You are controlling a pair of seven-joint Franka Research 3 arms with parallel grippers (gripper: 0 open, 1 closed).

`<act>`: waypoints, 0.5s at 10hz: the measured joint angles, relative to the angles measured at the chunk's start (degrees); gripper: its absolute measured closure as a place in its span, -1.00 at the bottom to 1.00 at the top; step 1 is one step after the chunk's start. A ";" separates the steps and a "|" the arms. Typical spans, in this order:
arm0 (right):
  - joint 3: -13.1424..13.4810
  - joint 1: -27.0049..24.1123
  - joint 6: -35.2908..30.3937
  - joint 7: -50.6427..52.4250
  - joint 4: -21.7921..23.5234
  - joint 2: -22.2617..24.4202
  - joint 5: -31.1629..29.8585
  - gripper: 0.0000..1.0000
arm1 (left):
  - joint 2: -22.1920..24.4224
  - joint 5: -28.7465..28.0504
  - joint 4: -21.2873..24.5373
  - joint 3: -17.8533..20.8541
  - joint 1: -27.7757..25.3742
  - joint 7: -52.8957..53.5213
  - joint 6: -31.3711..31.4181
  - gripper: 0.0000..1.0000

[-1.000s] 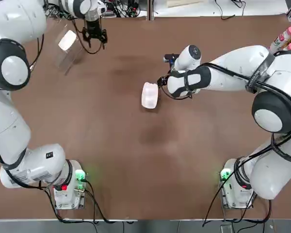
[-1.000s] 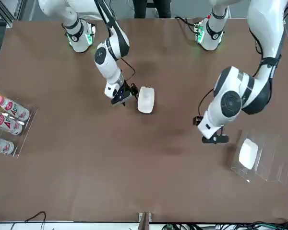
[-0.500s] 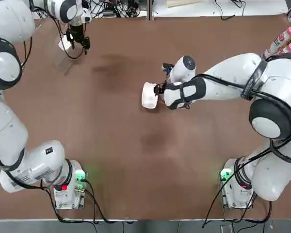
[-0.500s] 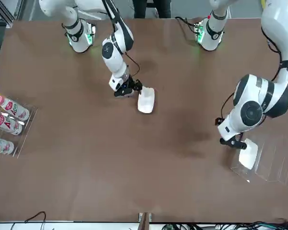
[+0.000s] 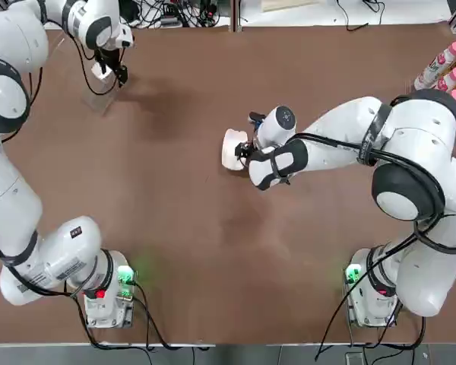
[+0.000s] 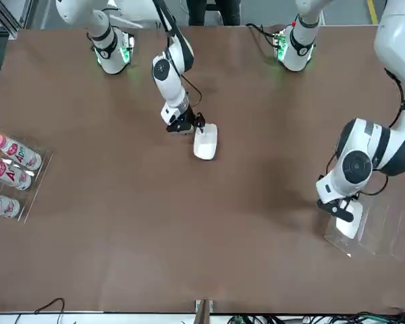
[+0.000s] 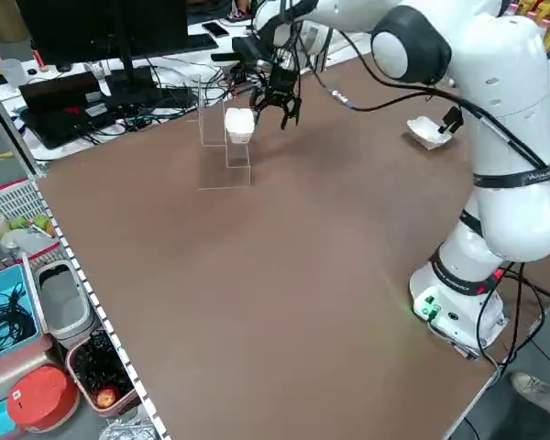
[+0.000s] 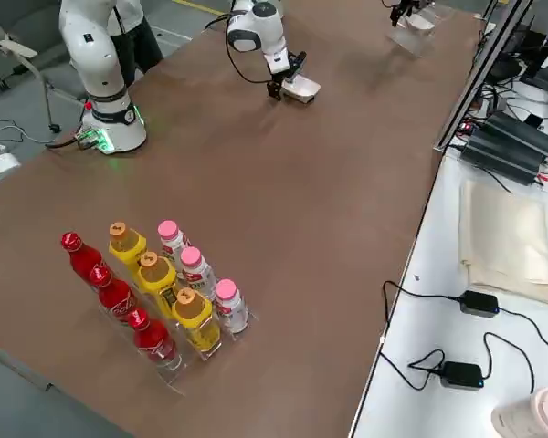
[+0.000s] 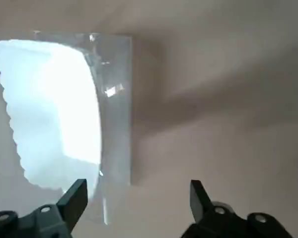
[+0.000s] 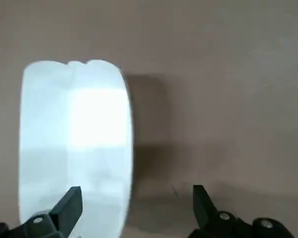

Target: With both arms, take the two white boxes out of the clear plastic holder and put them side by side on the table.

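On the brown matte table, the left gripper has slid open-jawed to the boxed clear plastic holder upper left, while the right gripper, released, has closed in on the small white rounded box mid-frame, so one's out, one's left.

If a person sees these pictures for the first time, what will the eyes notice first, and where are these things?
First, the two big white arms reaching over the brown table. The right hand, open, hovers beside a white box lying near the table's middle. The left hand, also open, is at the other white box, which still sits in the clear plastic holder at the far left corner.
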State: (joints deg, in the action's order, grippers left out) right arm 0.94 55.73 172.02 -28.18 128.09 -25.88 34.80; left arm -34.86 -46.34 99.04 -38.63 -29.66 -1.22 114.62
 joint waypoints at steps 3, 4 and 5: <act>0.08 0.44 -0.04 -3.20 -3.91 -2.61 0.02 -0.92 | -2.03 -3.73 -0.03 -0.06 -0.94 0.40 2.39 -0.71; 0.28 0.46 -0.04 -3.41 -4.67 -3.35 0.03 -0.90 | -2.05 -3.79 -0.04 -0.05 -0.97 0.44 2.39 -0.62; 0.50 0.46 -0.05 -3.52 -4.93 -3.73 0.04 -0.85 | -2.06 -3.91 -0.05 -0.03 -1.00 1.38 2.39 -0.33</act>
State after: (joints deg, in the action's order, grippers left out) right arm 1.44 56.19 171.97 -31.70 123.16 -29.61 34.83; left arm -36.92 -50.25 98.98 -38.67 -30.65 0.16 117.01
